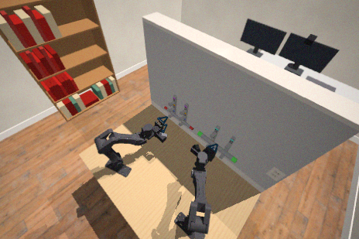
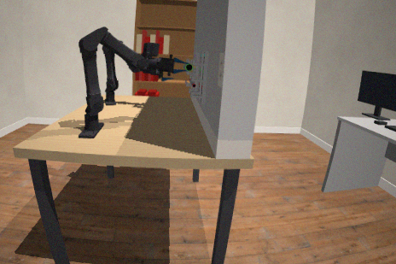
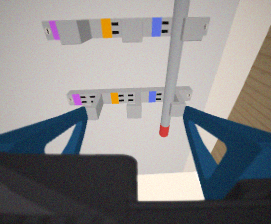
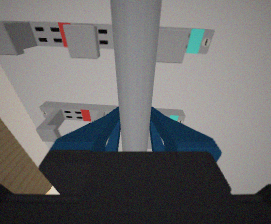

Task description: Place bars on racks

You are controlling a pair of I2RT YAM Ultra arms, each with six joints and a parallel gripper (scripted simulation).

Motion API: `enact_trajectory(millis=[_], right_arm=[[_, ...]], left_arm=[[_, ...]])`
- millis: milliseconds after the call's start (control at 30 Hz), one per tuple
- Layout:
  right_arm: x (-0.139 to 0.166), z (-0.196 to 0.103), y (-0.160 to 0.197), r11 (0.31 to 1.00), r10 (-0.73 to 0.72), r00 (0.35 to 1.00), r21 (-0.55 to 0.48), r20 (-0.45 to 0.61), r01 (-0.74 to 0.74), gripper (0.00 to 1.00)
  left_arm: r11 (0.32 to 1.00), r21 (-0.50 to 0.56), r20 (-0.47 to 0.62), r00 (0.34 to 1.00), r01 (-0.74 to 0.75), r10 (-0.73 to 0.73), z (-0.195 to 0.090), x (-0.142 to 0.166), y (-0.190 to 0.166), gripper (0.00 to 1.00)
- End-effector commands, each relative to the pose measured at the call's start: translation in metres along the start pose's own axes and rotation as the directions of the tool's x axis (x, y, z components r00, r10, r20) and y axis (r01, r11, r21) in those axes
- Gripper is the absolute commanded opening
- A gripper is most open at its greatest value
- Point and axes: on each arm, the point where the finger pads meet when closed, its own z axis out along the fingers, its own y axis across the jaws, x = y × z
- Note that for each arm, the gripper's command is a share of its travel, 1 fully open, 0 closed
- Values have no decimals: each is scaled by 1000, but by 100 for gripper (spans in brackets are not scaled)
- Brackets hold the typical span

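It looks like an office set up as a robot lab. Two black arms, the left and the right, stand on a wooden table by a grey partition. Behind it, a white desk bears two monitors; the slab before them is probably a keyboard. A bookcase holds books, and the floor is wood plank.
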Motion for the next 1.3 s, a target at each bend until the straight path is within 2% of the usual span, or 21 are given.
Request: enact_trajectory(millis=[0, 467, 1267], right_arm=[[1, 5, -24, 998, 40, 999, 54, 3, -41, 0], [0, 18, -15, 998, 40, 999, 54, 3, -41, 0], [1, 37, -22, 998, 40, 999, 54, 3, -41, 0]], left_arm=[[999, -43, -2, 1000, 14, -14, 1, -2, 15, 100], [999, -43, -2, 1000, 14, -14, 1, -2, 15, 100], [999, -43, -2, 1000, 14, -14, 1, -2, 15, 100]])
